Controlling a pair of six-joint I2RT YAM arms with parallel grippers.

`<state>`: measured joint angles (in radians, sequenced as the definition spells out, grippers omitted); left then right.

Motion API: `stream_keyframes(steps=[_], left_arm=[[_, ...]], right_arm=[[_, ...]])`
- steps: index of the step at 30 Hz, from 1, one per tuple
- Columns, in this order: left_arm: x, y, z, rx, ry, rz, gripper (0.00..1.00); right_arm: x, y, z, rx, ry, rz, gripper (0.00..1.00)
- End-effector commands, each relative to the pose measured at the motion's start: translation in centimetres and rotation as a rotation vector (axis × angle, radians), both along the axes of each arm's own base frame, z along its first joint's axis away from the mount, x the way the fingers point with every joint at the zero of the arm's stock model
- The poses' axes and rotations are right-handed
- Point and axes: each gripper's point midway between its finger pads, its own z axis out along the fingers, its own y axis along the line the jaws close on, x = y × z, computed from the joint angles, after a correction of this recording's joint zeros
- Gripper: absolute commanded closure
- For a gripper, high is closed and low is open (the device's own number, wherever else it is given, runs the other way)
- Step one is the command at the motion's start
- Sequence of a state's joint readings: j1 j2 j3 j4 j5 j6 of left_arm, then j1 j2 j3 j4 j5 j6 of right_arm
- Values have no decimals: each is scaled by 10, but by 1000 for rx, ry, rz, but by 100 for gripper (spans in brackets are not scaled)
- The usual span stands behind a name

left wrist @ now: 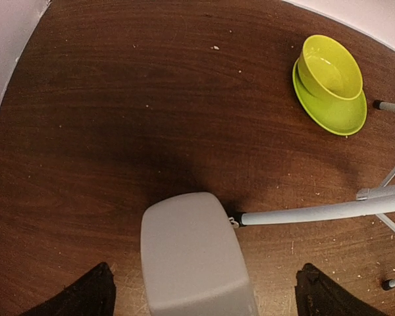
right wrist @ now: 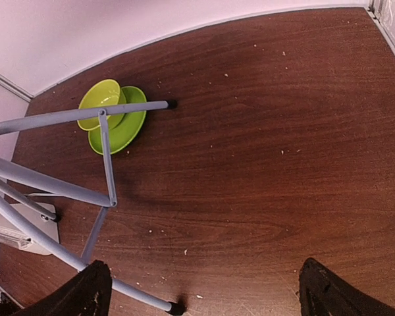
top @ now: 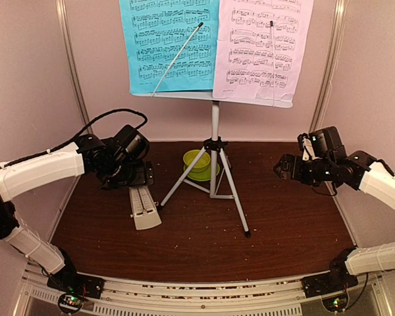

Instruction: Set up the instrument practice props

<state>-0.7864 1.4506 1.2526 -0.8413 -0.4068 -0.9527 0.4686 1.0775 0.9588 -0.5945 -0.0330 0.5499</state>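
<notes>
The left hand [left wrist: 204, 293] hangs spread and empty over the cream metronome [left wrist: 194, 253], which sits toward the counter's [left wrist: 85, 131] left edge, just beside a tripod leg [left wrist: 303, 212] of the music stand [top: 215, 122]. Best to lower squarely, close across its sides, and lift clear of that leg.

Lab test booth: plain pale walls [top: 26, 66] boxing in brown tabletop [top: 283, 224], metal mounting rail [top: 204, 288] along near edge
</notes>
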Motion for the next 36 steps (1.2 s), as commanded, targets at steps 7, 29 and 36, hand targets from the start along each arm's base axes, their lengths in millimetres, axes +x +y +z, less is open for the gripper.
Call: stream_keyframes(steps=[7, 29, 36], left_arm=[[3, 0, -4, -7, 12, 33, 7], [-22, -12, -4, -12, 58, -49, 46], [-47, -35, 4, 20, 64, -176, 49]], right_arm=[[1, 9, 29, 92, -105, 37, 0], [-4, 29, 49, 140, -192, 179, 0], [-11, 32, 52, 143, -212, 221, 0]])
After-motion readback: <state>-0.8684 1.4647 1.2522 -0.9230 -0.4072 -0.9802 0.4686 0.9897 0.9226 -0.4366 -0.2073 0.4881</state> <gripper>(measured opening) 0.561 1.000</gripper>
